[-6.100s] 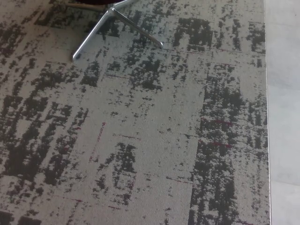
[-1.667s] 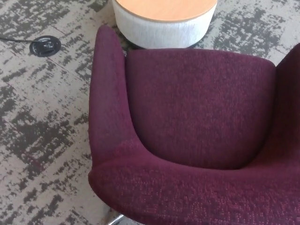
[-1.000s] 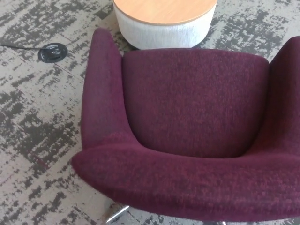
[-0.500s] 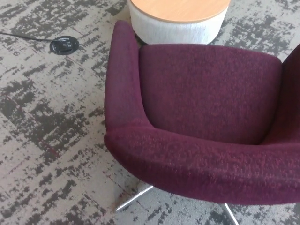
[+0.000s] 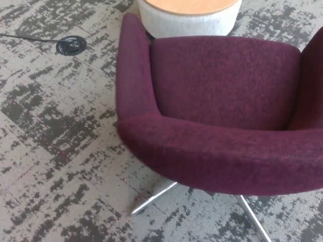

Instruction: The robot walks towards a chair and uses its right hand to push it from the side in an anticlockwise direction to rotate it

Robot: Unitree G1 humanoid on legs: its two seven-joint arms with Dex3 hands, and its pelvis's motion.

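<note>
Filling most of the head view, the purple chair (image 5: 222, 106) stood on the patterned carpet (image 5: 50, 151), its back nearest the camera and its metal legs (image 5: 154, 197) showing below. Beyond it was a round bench (image 5: 187, 15), and at the far left a small floor socket (image 5: 70, 45). Neither hand was in view, so their state could not be told. To push well, the right hand should probably meet the chair's side, far from the pivot. Compared with half a second earlier, the chair showed more of its legs.
</note>
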